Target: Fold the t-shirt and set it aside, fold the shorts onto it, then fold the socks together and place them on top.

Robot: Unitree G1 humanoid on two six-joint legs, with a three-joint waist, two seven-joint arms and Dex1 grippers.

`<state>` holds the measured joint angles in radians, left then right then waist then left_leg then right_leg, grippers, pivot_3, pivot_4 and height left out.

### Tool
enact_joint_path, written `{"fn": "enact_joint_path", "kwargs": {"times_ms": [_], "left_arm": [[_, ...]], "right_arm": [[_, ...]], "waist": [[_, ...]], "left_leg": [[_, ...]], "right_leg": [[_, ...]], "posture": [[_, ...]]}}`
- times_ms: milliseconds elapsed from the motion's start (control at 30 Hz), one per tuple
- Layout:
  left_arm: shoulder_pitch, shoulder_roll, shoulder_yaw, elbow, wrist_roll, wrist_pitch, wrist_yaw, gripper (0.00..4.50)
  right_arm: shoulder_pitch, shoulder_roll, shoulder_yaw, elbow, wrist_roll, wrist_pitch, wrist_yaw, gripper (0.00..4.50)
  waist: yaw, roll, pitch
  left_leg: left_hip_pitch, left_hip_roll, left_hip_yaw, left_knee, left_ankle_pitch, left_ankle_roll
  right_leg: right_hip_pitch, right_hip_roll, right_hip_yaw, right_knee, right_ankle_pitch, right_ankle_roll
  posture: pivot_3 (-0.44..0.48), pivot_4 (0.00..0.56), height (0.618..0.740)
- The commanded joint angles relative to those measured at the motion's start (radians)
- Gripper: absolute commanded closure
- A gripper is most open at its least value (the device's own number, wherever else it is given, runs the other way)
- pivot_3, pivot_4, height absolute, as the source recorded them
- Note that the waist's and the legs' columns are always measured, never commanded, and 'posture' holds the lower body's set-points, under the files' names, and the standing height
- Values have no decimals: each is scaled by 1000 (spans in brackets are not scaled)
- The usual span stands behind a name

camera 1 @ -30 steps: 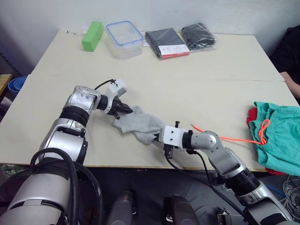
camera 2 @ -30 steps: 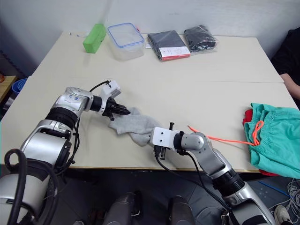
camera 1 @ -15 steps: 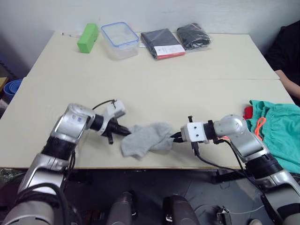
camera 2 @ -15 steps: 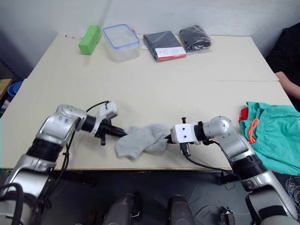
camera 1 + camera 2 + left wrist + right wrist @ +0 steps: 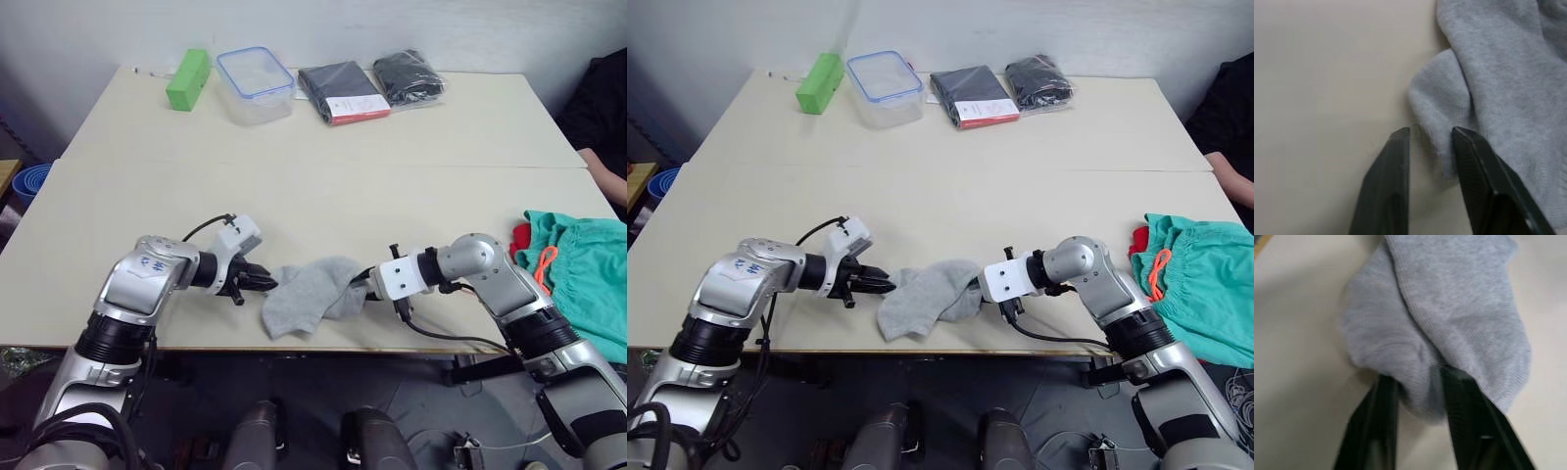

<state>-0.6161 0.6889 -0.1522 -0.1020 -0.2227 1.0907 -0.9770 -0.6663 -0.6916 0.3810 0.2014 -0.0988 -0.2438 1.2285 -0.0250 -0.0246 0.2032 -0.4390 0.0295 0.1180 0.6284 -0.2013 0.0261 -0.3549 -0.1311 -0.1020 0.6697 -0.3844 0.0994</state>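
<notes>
The left tool (image 5: 1431, 142) had let go, fingers parted at the socks (image 5: 309, 297); the right tool (image 5: 1415, 387) was opening at them too near the worktop's (image 5: 323, 176) front edge, with placing still to come.

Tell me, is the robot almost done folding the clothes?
Nearly. The shorts already lie on the t-shirt at the table's right edge. The socks are on the table now: the right hand is opening at one end, while the left hand sits open at the other end. Left to do: finish folding the socks and put them on top of the shorts.
</notes>
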Motion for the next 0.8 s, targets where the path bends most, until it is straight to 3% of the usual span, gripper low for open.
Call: {"fn": "enact_joint_path", "kwargs": {"times_ms": [33,167,200,333,633,733,800], "left_arm": [[27,83,69,-79,-71,7,-49,1891],[71,178,115,-165,-173,34,-115,629],[82,192,116,-185,-193,48,-120,305],[145,211,97,-263,-245,77,-104,305],[168,84,29,-236,-255,106,51,305],[181,56,15,-234,-265,106,69,891],[194,51,8,-242,-271,108,75,1491]], "right_arm": [[42,-53,-74,-96,31,124,-4,1709],[55,-55,-143,-219,130,330,-3,333],[48,-53,-146,-231,136,352,-2,287],[-18,-28,-119,-188,99,330,-18,287],[-203,123,0,145,-24,154,-40,287],[-210,167,30,210,-37,123,-28,890],[-215,182,33,231,-38,115,-22,1551]], "waist": [[3,0,0],[0,0,0],[0,0,0],[-3,0,0],[-1,0,0],[1,0,0],[-2,0,0]], "left_leg": [[0,0,0,0,0,0],[-1,0,0,-1,0,0],[-1,0,0,-1,0,0],[0,0,0,-2,0,0],[-1,0,1,-2,0,-1],[-1,0,0,-2,0,0],[-1,0,0,-1,0,0]], "right_leg": [[0,0,0,0,0,0],[0,0,0,-3,0,0],[0,0,0,-3,0,0],[0,0,1,-4,0,0],[-1,0,1,-3,0,-1],[0,0,0,-2,0,-1],[0,0,0,-3,0,-1]], "posture": [[0,150,740],[0,150,740],[0,150,740],[0,150,740],[0,150,740],[0,150,740],[0,150,740]]}}
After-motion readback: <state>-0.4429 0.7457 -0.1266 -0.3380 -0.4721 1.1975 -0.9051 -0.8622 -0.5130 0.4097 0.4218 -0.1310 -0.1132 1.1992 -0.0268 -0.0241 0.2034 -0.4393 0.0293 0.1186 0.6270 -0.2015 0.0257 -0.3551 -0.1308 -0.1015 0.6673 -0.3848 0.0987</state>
